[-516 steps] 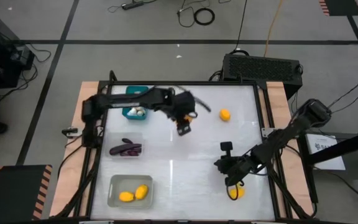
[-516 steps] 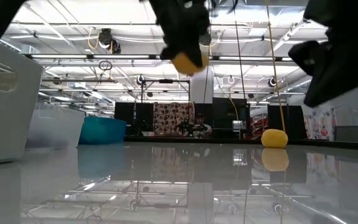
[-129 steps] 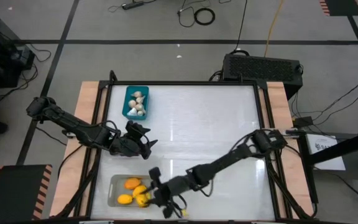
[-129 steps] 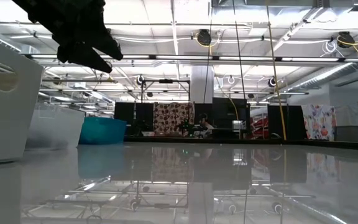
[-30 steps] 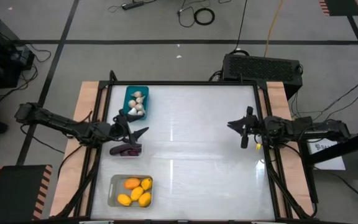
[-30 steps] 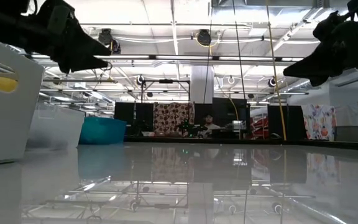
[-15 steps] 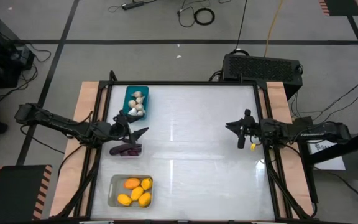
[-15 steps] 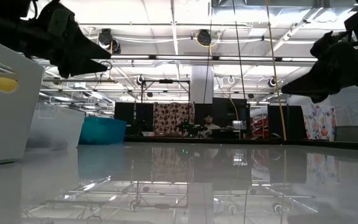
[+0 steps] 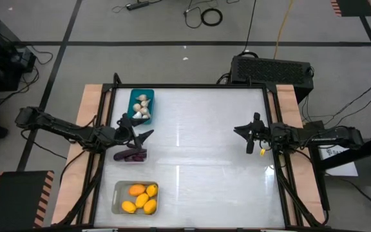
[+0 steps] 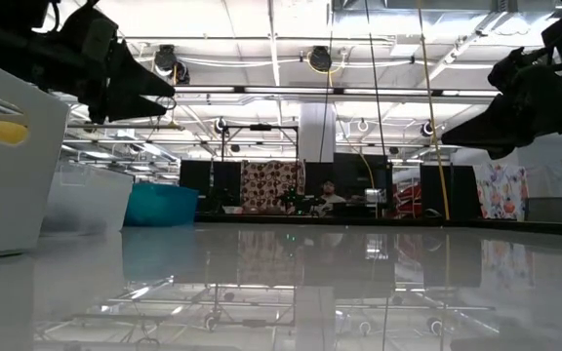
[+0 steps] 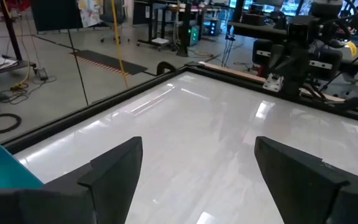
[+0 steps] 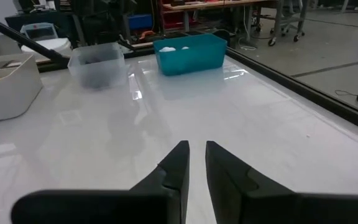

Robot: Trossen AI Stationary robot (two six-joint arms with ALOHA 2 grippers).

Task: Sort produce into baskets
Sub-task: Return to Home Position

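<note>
Sorting looks finished: garlic bulbs [image 9: 143,107] in the teal bin [image 12: 188,59], eggplants [image 9: 130,155] in the clear bin [image 12: 98,68] and lemons [image 9: 140,197] in the white bin [image 9: 117,192] line the table's [image 9: 205,161] left edge, the left gripper [image 11: 197,142] hanging open and the right gripper [image 12: 196,146] closed, both empty.

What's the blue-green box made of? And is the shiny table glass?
The teal bin looks like smooth moulded plastic: solid colour, thin even walls, a soft sheen. The table top is a hard, glossy white sheet that mirrors the ceiling lights and the bin. It may be glass over white, or acrylic or laminate; the look cannot settle it.
</note>
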